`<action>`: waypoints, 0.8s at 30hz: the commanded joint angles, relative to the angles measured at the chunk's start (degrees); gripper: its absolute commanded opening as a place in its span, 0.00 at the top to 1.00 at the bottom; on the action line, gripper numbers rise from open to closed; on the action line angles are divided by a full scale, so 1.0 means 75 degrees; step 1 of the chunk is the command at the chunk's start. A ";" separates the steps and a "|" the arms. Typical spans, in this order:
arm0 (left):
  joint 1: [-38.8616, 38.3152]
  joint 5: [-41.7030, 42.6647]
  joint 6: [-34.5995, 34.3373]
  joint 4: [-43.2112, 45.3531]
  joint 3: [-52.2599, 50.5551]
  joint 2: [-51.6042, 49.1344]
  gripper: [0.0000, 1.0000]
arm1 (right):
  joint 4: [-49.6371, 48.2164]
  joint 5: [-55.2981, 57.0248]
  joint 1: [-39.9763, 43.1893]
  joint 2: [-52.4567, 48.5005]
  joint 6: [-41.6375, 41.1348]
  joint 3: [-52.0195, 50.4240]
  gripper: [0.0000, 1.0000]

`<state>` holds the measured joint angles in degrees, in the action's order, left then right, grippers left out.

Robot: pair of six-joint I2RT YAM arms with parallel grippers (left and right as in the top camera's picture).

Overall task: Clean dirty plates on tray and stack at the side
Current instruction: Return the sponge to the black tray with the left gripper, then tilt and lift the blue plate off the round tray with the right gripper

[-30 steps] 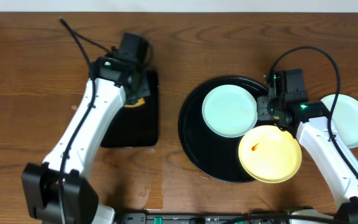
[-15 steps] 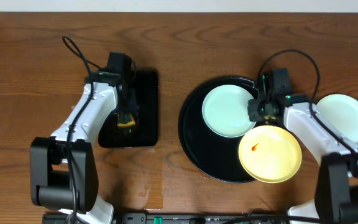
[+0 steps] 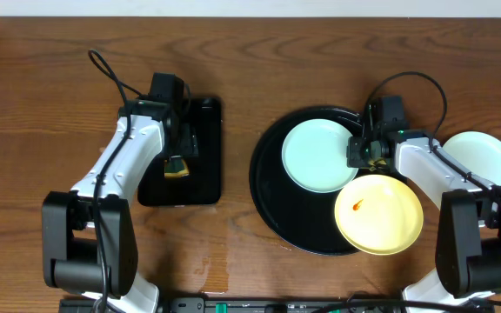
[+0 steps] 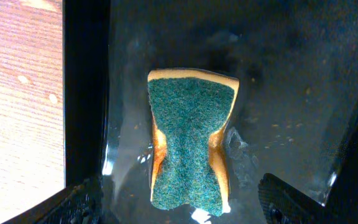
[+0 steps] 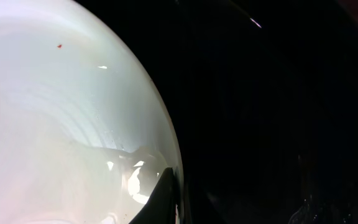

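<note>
A pale mint-blue plate (image 3: 320, 155) lies on the round black tray (image 3: 272, 196). My right gripper (image 3: 361, 153) is shut on its right rim. In the right wrist view a dark finger (image 5: 165, 200) lies over the plate's edge (image 5: 73, 124). The plate carries a tiny red speck. A pale yellow plate (image 3: 378, 214) with an orange-red spot rests over the tray's front right rim. Another mint-blue plate (image 3: 487, 165) sits on the bare wood at the far right. My left gripper (image 3: 181, 149) (image 4: 182, 208) stands open above a sponge, not touching it.
A green-topped yellow sponge (image 4: 190, 146) (image 3: 176, 166) lies on the small rectangular black tray (image 3: 205, 178) to the left. Wood tabletop (image 3: 233, 69) surrounds both trays. The right arm's cable loops above the round tray.
The left gripper came down over the rectangular tray, opened and let the sponge go. The right gripper shifted slightly left and closed on the mint-blue plate's rim.
</note>
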<state>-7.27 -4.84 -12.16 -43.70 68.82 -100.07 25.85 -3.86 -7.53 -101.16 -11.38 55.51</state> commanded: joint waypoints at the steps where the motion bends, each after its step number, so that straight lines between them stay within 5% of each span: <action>1: 0.0012 -0.0038 0.0015 -0.0041 0.0006 0.0093 0.19 | -0.0003 0.0050 0.0268 -0.0090 -0.0312 -0.0032 0.99; 10: 0.0012 -0.0038 0.0015 -0.0041 0.0003 0.0093 0.18 | 0.0015 0.1151 0.0026 0.1180 0.0988 0.0251 0.99; 24: 0.0012 -0.0038 0.0015 -0.0041 0.0003 0.0093 0.18 | 0.0085 0.6554 -0.2506 0.3002 0.2037 0.0251 0.99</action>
<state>-7.27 -4.84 -12.16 -43.68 68.82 -100.07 27.07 30.96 -23.00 -81.17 0.38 56.64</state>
